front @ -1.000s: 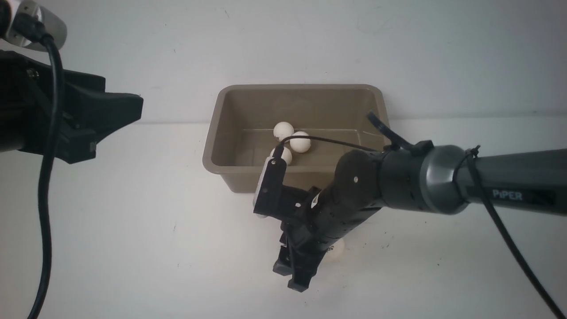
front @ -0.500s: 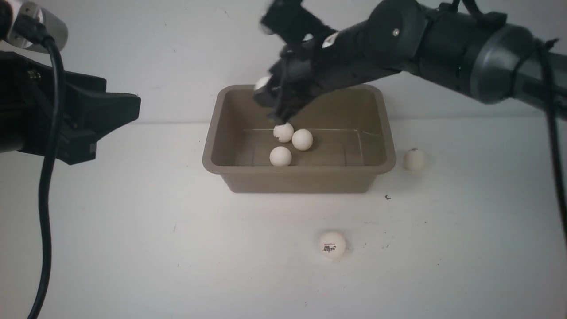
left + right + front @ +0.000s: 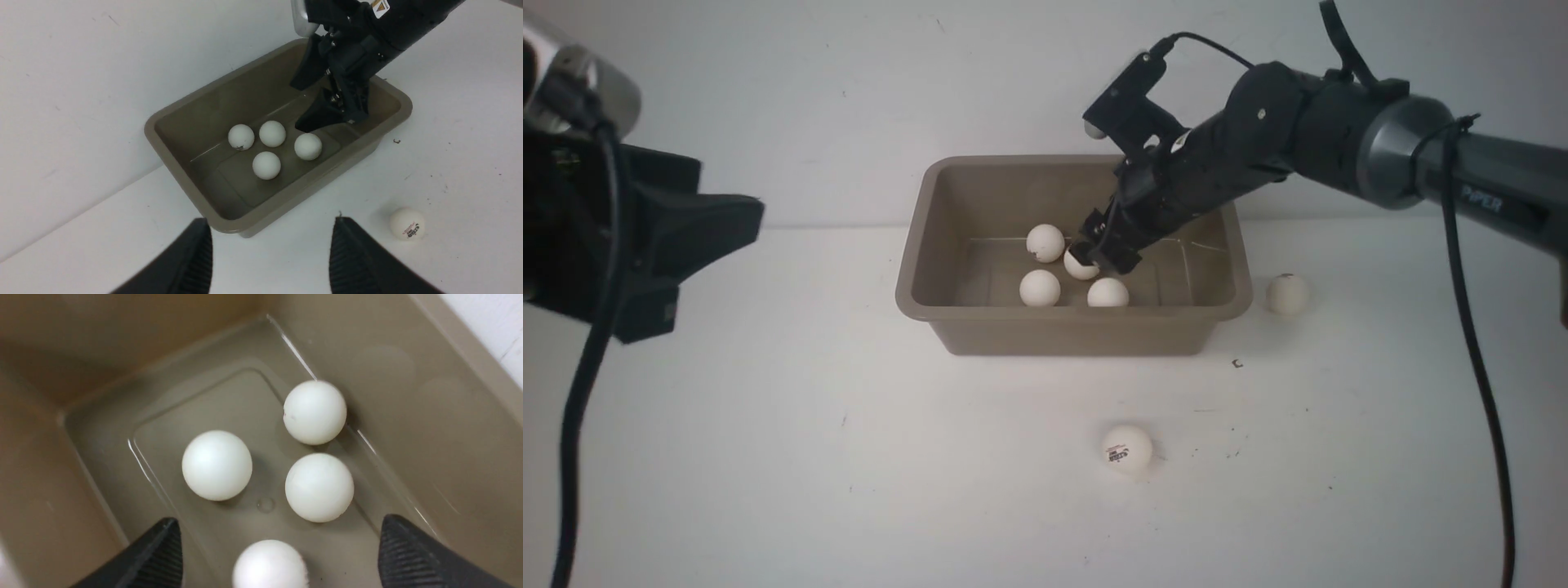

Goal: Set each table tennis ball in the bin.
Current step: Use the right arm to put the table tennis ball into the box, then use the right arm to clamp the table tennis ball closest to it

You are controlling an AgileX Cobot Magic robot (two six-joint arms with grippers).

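Note:
The taupe bin (image 3: pixel 1074 317) stands at the middle of the white table. Several white table tennis balls (image 3: pixel 1041 287) lie on its floor. My right gripper (image 3: pixel 1104 251) reaches down inside the bin with its jaws wide open. A blurred ball (image 3: pixel 269 564) lies loose between its fingertips (image 3: pixel 163 547) and touches neither. Two more balls rest on the table: one (image 3: pixel 1288 294) right of the bin, one with a printed logo (image 3: pixel 1128 449) in front of it. My left gripper (image 3: pixel 269 245) hangs open and holds nothing, off to the left of the bin (image 3: pixel 179 179).
The right arm (image 3: pixel 1339 139) stretches in from the right above the bin's far right corner. A black cable (image 3: pixel 1470 327) hangs from it down over the right side of the table. A white wall rises right behind the bin.
The right arm lifted from the table in front of the bin, swung over it and dipped inside. Its jaws opened and a further ball now lies in the bin. The left gripper shifted slightly left.

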